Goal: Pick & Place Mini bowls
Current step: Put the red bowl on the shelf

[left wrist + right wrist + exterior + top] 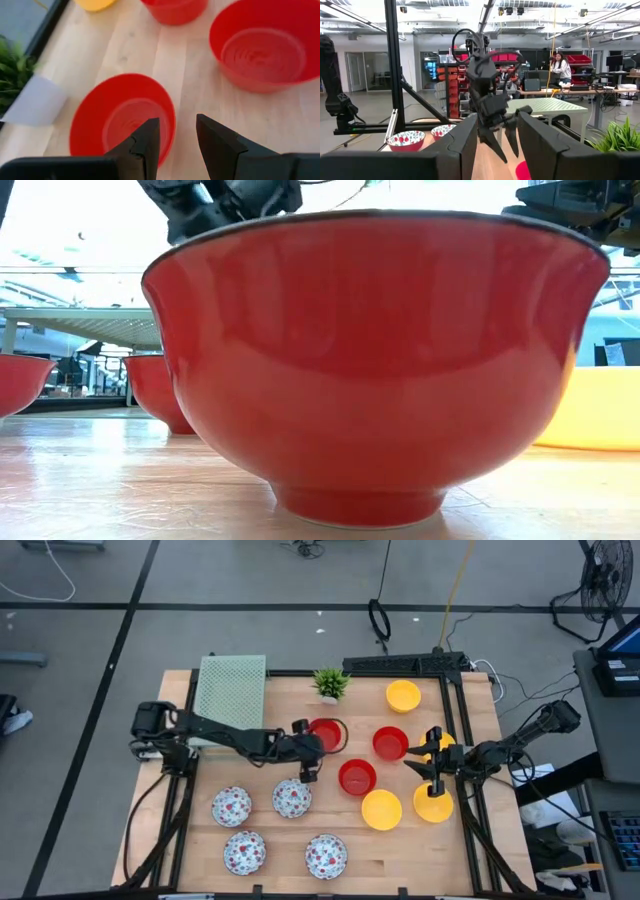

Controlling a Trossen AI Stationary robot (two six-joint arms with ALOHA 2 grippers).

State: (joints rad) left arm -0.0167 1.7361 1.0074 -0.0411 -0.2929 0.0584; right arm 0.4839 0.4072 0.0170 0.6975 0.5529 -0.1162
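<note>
Closest to the low camera, a red bowl (pixel 375 365) fills nearly the whole frame, so that view tells little beyond two more red bowls and a yellow one standing behind it on the wooden table (pixel 270 865). Over the table's middle, the left gripper (pixel 177 142) hangs with its jaws parted and empty, straddling the rim of a red bowl (pixel 122 117) beside the potted plant (pixel 331 683); this looks like the line-up for a rim pinch. Only the left wrist view shows that gap at the rim. From above, the layout is plain: four floral bowls (pixel 231 806) grouped at the near left, red bowls (pixel 390 743) in the centre, yellow bowls (pixel 381 809) to the right. The right gripper (pixel 432 766) waits among the yellow ones, partly open, holding nothing. Farther off, its wrist view shows a person (pixel 560 67) at a workbench.
</note>
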